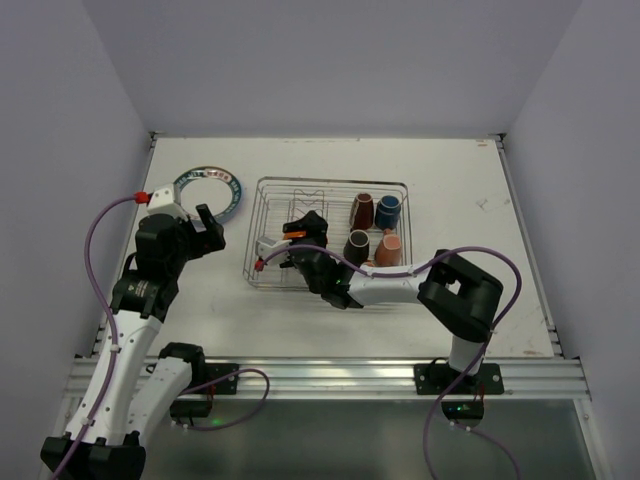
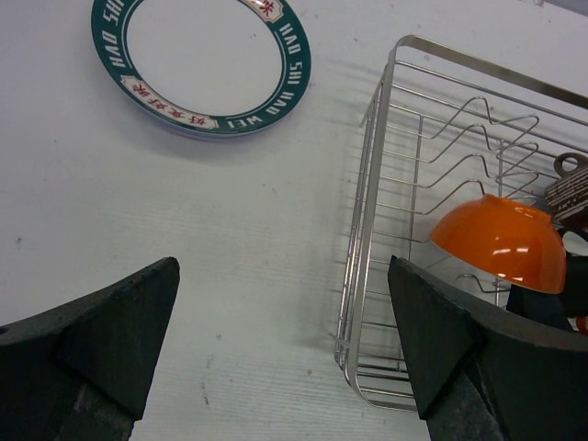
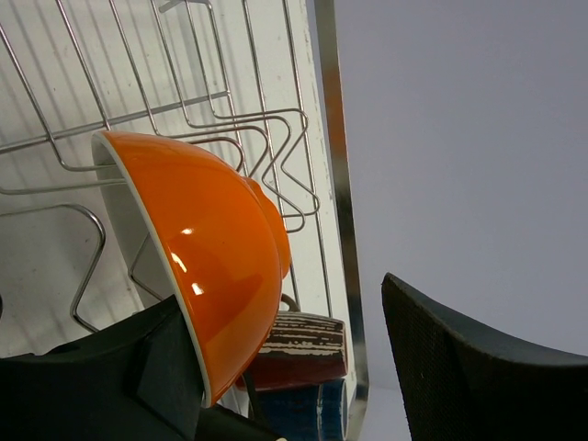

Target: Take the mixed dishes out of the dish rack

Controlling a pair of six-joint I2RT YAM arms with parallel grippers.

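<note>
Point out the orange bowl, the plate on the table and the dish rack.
orange bowl (image 2: 501, 241), left wrist view, its outer wall.
plate (image 2: 202, 55), left wrist view, its white middle.
dish rack (image 2: 464, 124), left wrist view, its bare wire dividers.

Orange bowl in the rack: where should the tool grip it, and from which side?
The bowl leans on edge in the rack, so take its rim: one finger inside, one on the outer wall. Come from above, since the rack's wires block the underside and the round back looks too wide and slick.
</note>
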